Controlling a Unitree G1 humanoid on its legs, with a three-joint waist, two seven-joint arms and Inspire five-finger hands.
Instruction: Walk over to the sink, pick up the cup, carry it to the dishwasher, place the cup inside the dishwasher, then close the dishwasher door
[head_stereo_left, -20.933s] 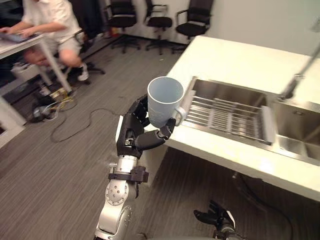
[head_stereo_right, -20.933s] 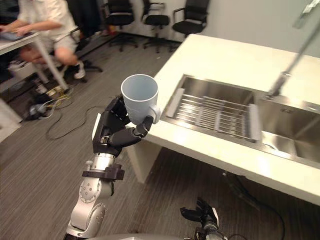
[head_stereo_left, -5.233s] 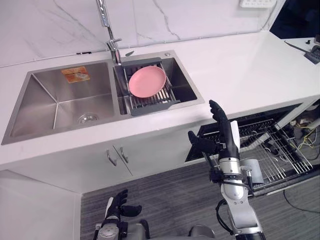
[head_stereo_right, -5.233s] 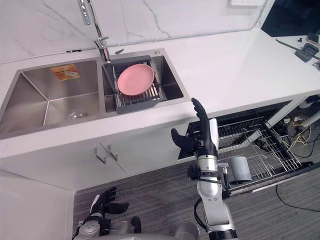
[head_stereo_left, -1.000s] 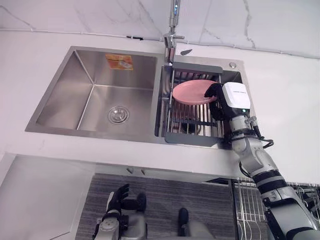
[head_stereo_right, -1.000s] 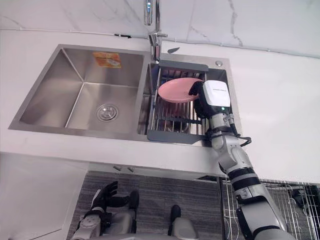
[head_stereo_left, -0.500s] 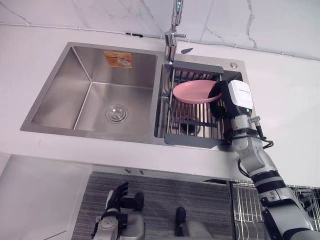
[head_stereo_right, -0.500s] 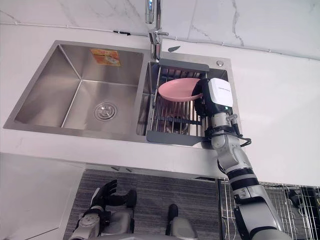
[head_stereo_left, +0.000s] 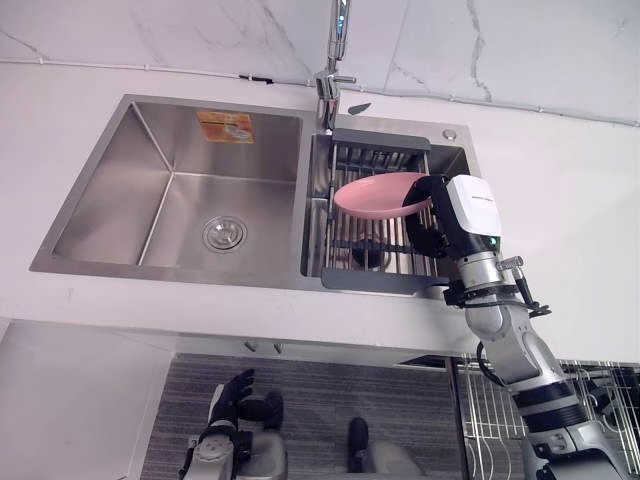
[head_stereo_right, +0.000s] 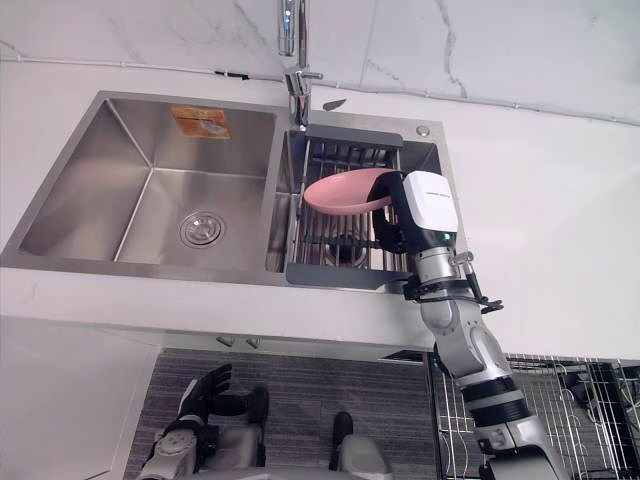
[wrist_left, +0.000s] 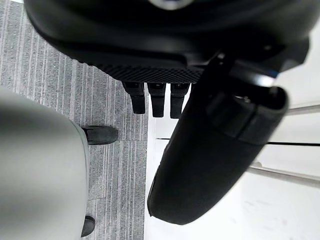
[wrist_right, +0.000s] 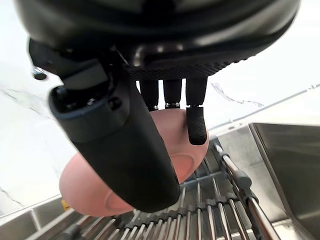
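Much as half a second ago, the plate hangs tilted above the drainer in the sink's right basin.

From the left eye, the right hand is clamped on the plate's right rim. What it holds is a pink plate, not a cup. The plate stretches left from the hand, its near edge dipped. The left hand hangs low by the floor, well apart. The dishwasher basket sits under the worktop, nearer and right of the hand. The carry should therefore swing the plate right and towards the robot, and the right arm is the nearer one for it.

From the right eye, the same grip shows, the plate clear of the drainer bars.

At the left wrist, the left hand has its fingers straight and loose, holding nothing, above the floor.

At the right wrist, the thumb lies across one face of the plate and the fingers curl over its rim, pinching it.
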